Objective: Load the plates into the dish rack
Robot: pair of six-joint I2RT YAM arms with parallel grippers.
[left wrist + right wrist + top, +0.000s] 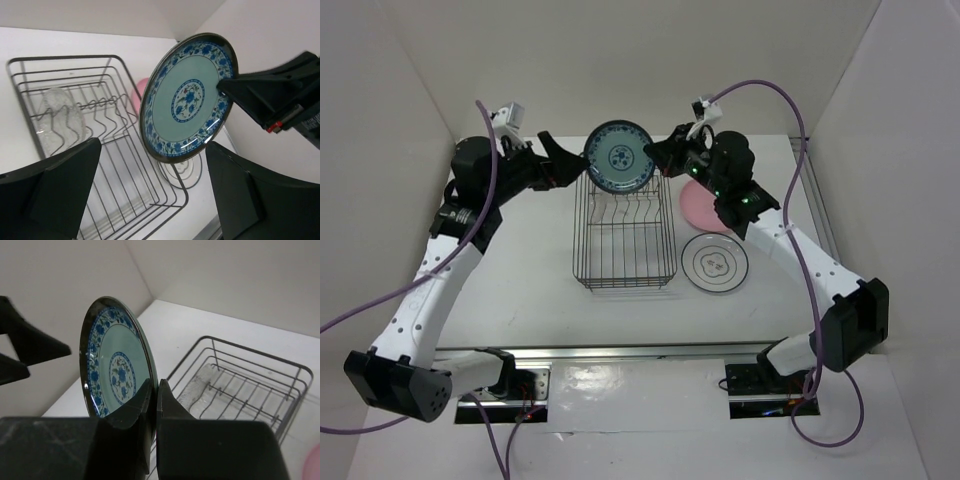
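Table (520,290): two, pink plate (700,208) and ringed plate (715,263).
Dish rack (623,282): one; glass plate (62,117) seemingly inside.
Right gripper (665,157): pinches teal plate (620,156).
Left gripper (565,160): wide, empty.

Teal plate (620,156): blue floral border, dark rim. Pink plate (700,208) plain. White plate (715,263), black rings. Dish rack (622,284) black wire. Glass plate (62,117) apparently clear.

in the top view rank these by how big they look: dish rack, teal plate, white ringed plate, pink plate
1. dish rack
2. teal plate and white ringed plate: look alike; the teal one is held up, nearer the camera
Unranked: pink plate, partly hidden by the right arm
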